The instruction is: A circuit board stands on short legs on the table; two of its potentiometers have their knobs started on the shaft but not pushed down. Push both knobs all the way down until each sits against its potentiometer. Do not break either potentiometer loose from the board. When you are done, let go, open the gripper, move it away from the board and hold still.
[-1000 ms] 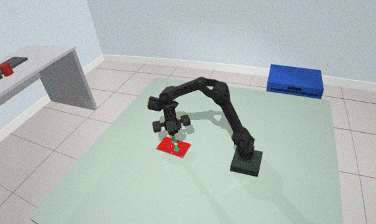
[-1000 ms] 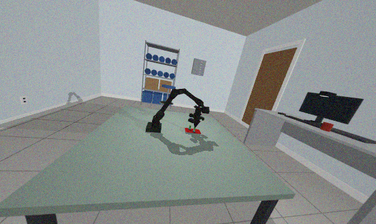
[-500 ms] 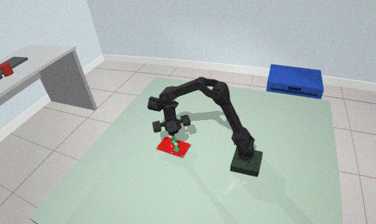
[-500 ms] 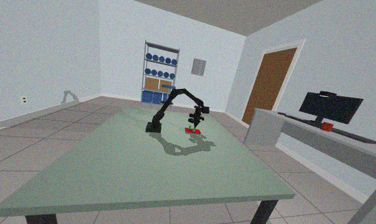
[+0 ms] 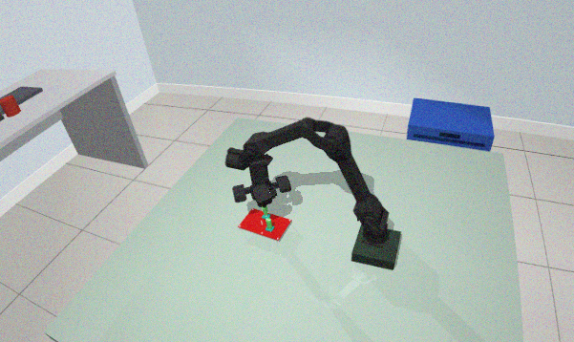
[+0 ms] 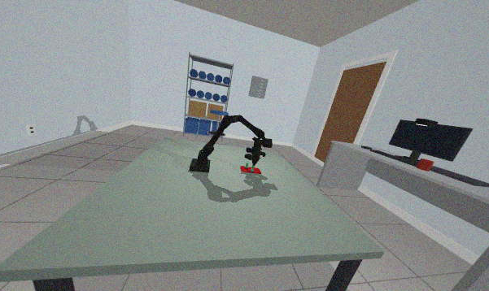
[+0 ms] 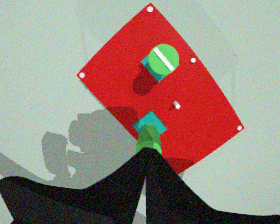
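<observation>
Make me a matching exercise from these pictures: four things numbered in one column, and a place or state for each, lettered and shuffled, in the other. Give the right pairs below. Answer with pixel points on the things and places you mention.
1. Pincer [image 5: 264, 205] [image 6: 254, 165] [image 7: 148, 153]
2. Circuit board [image 5: 252, 222] [image 6: 246, 170] [image 7: 111, 75]
3. Blue box [image 5: 451, 117]
4. Monitor [image 6: 429, 138]

A. on the floor by the wall
B. closed, tip over one green knob
C. upright on the grey desk
D. beneath both green knobs

Pairs: 1-B, 2-D, 3-A, 4-C

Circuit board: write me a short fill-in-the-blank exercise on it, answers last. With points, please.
The circuit board [image 5: 251, 224] [image 6: 246, 170] [image 7: 116, 75] is coloured ____.
The uncovered knob [image 7: 171, 52] has a stripe coloured ____.
The pincer [image 5: 264, 205] [image 6: 254, 166] [image 7: 148, 153] is over the other knob [image 7: 150, 136], its fingers ____.
Both knobs are coloured ____.

Missing words: red; white; shut; green.
</observation>
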Controlling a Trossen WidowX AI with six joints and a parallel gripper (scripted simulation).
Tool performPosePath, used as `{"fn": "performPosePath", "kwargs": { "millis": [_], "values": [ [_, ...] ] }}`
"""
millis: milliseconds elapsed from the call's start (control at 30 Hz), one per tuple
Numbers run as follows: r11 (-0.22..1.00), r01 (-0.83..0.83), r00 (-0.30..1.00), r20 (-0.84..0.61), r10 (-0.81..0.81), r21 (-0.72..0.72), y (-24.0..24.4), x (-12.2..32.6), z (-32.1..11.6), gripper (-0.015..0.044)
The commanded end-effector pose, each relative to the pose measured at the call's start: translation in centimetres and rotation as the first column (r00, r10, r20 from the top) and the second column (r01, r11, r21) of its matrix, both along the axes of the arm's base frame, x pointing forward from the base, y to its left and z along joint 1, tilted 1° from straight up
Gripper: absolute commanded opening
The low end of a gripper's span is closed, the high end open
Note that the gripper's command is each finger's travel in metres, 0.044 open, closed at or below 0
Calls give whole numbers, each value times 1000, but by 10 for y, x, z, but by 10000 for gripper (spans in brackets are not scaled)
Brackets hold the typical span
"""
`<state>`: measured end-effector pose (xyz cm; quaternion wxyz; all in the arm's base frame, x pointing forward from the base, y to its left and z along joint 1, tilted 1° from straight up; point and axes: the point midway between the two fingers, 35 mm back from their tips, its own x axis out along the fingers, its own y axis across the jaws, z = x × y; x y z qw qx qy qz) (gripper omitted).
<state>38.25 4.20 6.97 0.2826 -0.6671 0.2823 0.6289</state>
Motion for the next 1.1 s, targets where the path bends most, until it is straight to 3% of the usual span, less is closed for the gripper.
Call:
{"fn": "performPosePath", "kwargs": {
  "millis": [0,1067],
  "values": [
    [1000,-5,1000,-18,5,0,0,1,-12,0],
    [1000,-5,1000,-18,5,0,0,1,-8,0]
  ]
}}
